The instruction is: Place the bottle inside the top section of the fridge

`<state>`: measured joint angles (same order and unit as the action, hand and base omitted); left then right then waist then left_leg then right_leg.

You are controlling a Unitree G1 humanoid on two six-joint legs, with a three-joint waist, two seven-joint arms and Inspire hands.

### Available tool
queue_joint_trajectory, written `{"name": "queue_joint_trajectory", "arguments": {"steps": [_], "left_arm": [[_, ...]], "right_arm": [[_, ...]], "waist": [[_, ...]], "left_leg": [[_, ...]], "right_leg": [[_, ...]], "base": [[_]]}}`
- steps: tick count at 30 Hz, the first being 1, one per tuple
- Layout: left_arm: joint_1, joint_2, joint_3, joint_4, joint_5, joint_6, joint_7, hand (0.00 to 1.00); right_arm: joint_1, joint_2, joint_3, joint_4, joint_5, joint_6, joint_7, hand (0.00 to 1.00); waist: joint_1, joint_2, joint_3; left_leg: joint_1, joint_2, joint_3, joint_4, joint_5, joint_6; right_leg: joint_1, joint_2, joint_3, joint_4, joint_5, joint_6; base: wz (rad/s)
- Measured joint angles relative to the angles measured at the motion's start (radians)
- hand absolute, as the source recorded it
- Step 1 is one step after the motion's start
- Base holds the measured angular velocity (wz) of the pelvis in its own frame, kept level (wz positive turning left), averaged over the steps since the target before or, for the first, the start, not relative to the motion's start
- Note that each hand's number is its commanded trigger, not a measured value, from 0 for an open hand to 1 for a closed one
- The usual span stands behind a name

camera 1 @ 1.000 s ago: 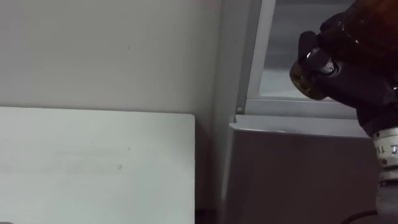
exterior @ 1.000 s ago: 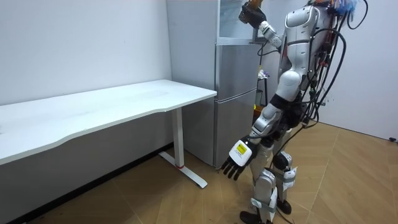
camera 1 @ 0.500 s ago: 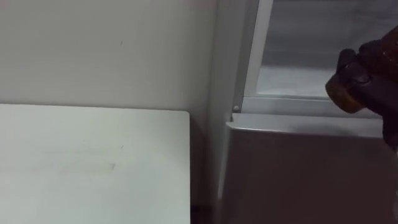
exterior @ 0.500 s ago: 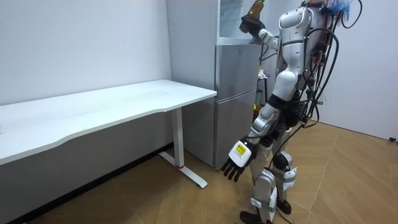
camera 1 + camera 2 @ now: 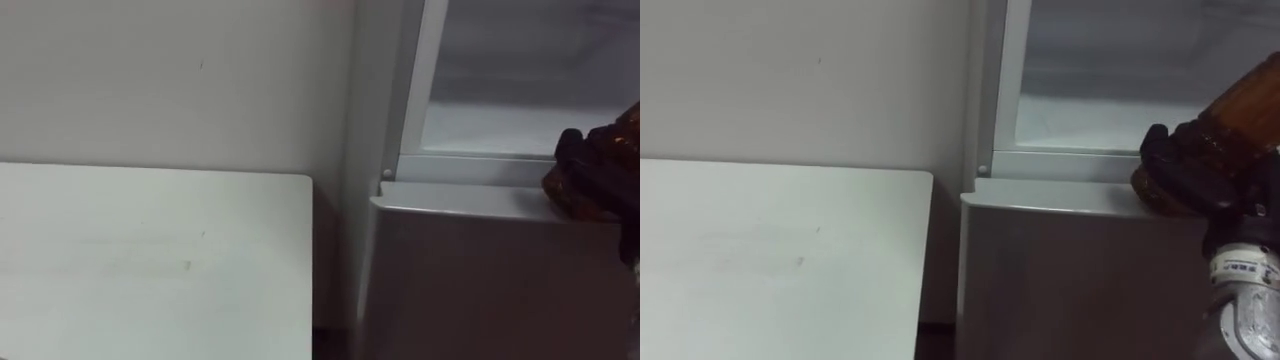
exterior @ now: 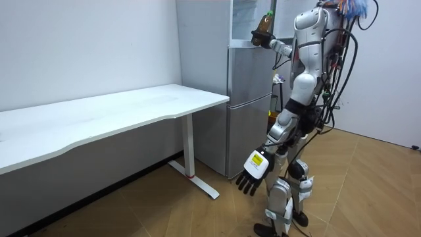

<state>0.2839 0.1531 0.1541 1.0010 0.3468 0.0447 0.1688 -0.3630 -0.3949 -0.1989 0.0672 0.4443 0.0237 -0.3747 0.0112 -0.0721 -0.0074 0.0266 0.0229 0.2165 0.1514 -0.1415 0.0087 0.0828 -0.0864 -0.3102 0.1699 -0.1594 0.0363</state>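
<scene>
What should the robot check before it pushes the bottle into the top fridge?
1. Fingers round the bottle: ok. The right hand grips the brown bottle near its base.
2. Upper fridge open: ok.
3. Bottle base above the sill: cannot tell; they look level.
4. Room on the shelf: ok, as far as it shows.
5. Left hand out of the way: ok. It hangs open by the thigh.
</scene>
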Motion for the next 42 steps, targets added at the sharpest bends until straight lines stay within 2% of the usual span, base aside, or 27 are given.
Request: {"name": "queue_joint_trajectory", "arguments": {"steps": [6,9,13,16,19,25,32,38,42], "left_arm": [[0.015,0.003,-0.001,-0.003,-0.001,0.007,-0.003,0.0],[0.029,0.007,0.001,-0.026,-0.001,0.02,-0.013,0.0],[0.03,0.023,0.016,-0.032,0.001,0.018,-0.048,0.0],[0.027,0.026,0.057,-0.031,0.011,0.016,-0.053,0.0],[0.029,0.028,0.074,-0.029,0.017,0.017,-0.053,0.0],[0.022,0.028,0.08,-0.029,0.017,0.019,-0.053,0.0],[0.019,0.028,0.081,-0.007,0.016,0.022,-0.048,0.0],[0.022,0.028,0.082,-0.007,0.016,0.046,-0.047,0.0],[0.028,0.028,0.082,-0.007,0.016,0.059,-0.045,0.0]], "right_arm": [[-0.021,-0.026,0.003,0.014,0.001,0.0,-0.029,1.0],[-0.032,-0.057,0.003,0.025,-0.003,0.003,-0.03,1.0],[-0.11,-0.109,0.004,0.072,-0.015,0.032,-0.027,1.0],[-0.164,-0.174,0.006,0.114,-0.013,0.033,-0.029,1.0],[-0.189,-0.197,0.013,0.115,-0.012,0.032,-0.026,1.0],[-0.21,-0.197,0.022,0.168,0.01,0.032,0.008,1.0],[-0.242,-0.197,0.037,0.293,0.015,0.033,-0.006,1.0],[-0.266,-0.197,0.061,0.387,0.017,0.062,0.005,1.0],[-0.301,-0.197,0.068,0.427,0.015,0.065,0.01,1.0]], "waist": [[0.002,-0.005,0.0059],[0.004,-0.02,0.0126],[0.008,-0.033,0.0103],[0.024,-0.044,0.0085],[0.025,-0.054,0.0091],[0.035,-0.068,0.0091],[0.051,-0.069,0.008],[0.056,-0.077,0.0018],[0.063,-0.079,0.0001]], "left_leg": [[-0.002,-0.001,-0.015,0.0,0.0,0.0],[-0.018,-0.002,-0.023,0.013,0.0,0.0],[-0.034,-0.004,-0.023,0.02,0.001,0.0],[-0.032,-0.003,-0.027,0.017,0.001,0.0],[-0.029,-0.001,-0.031,0.017,0.001,-0.001],[-0.02,-0.001,-0.035,0.015,-0.001,-0.003],[-0.022,0.0,-0.035,0.018,0.0,-0.003],[-0.034,0.001,-0.037,0.022,0.0,-0.003],[-0.031,0.001,-0.036,0.02,0.0,-0.003]], "right_leg": [[0.009,-0.002,-0.016,-0.001,0.0,0.0],[0.003,-0.004,-0.024,-0.001,-0.004,-0.003],[-0.014,-0.004,-0.024,0.001,-0.008,-0.004],[-0.01,-0.004,-0.032,0.001,-0.008,-0.004],[-0.001,-0.003,-0.052,0.0,-0.008,-0.004],[0.008,-0.004,-0.063,0.0,-0.007,-0.004],[0.007,-0.004,-0.068,0.002,-0.007,-0.005],[0.0,-0.006,-0.089,0.004,-0.007,-0.005],[0.005,-0.007,-0.105,0.004,-0.007,-0.005]], "base": [[0.05],[0.07],[0.03],[0.07],[0.1],[0.01],[-0.01],[0.03],[0.0]]}}
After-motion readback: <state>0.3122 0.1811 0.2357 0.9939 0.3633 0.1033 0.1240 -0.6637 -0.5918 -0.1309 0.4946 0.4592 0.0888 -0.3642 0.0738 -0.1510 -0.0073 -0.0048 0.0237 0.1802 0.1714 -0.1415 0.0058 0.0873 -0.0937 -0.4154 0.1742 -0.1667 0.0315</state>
